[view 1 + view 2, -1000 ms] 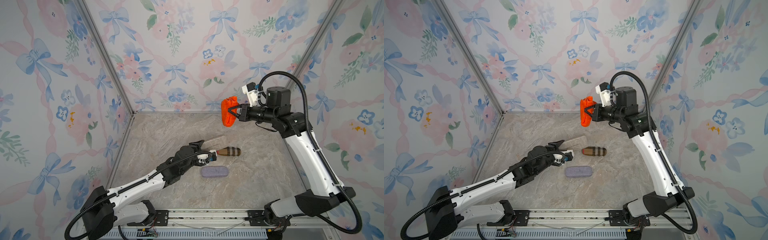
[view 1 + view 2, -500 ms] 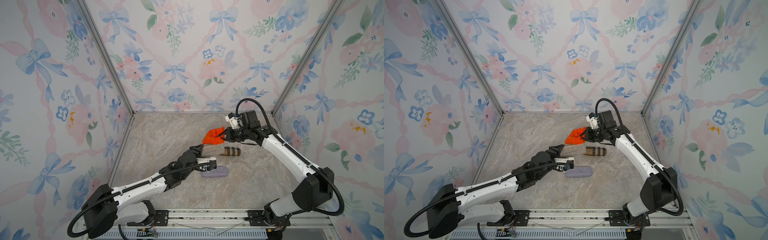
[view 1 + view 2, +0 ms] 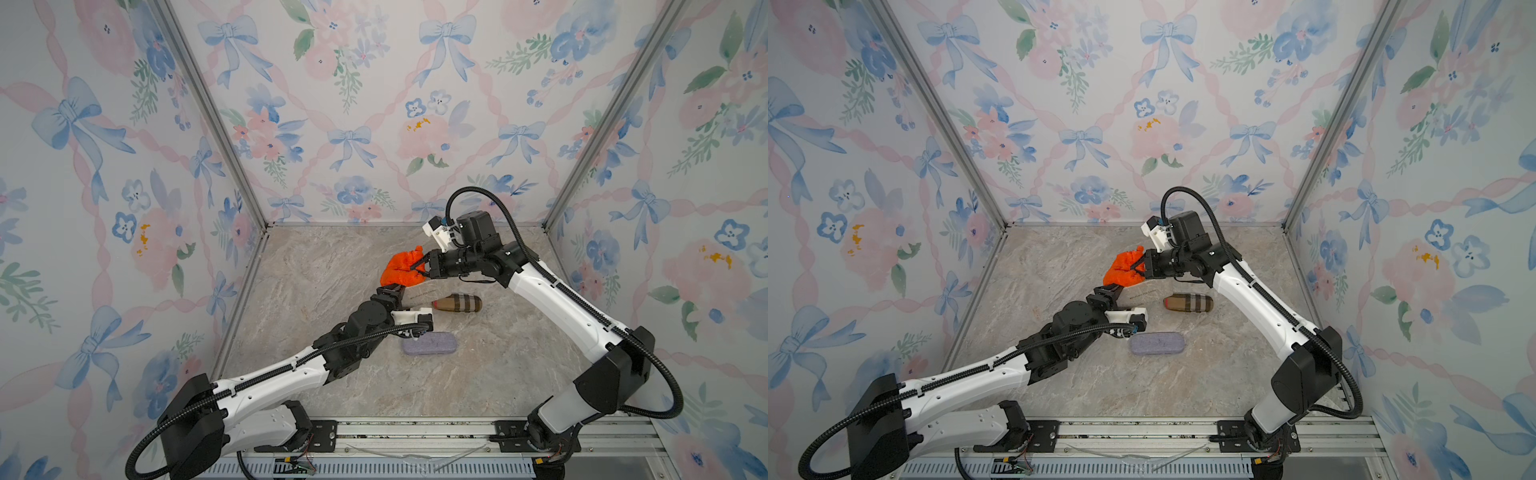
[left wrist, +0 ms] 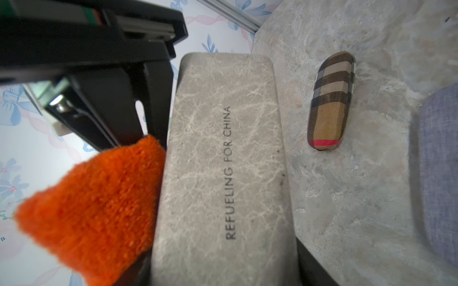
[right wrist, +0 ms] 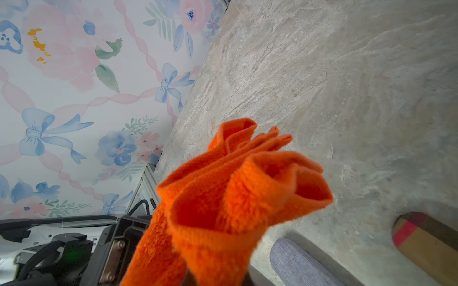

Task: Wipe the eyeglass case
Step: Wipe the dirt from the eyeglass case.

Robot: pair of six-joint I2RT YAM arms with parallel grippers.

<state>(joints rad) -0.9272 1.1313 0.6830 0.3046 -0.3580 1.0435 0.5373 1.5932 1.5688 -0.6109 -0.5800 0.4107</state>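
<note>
My left gripper (image 3: pixel 400 296) is shut on a grey marbled eyeglass case (image 4: pixel 223 161) printed "REFUELING FOR CHINA" and holds it off the table. In both top views the case (image 3: pixel 1142 294) shows faintly, sticking out to the right of the left gripper (image 3: pixel 1115 296). My right gripper (image 3: pixel 420 266) is shut on a bunched orange cloth (image 3: pixel 400 270). The cloth (image 4: pixel 94 198) presses against one long side of the case. In the right wrist view the cloth (image 5: pixel 235 198) hides the fingers and the grey case.
A tan plaid case (image 3: pixel 457 303) lies on the marble table (image 3: pixel 332 266) to the right of the held case. A lavender fabric case (image 3: pixel 430 345) lies nearer the front, just right of the left wrist. Floral walls enclose three sides.
The right arm came down from high at the back and brought the orange cloth against the held case. The left arm shifted slightly, still gripping the case.
</note>
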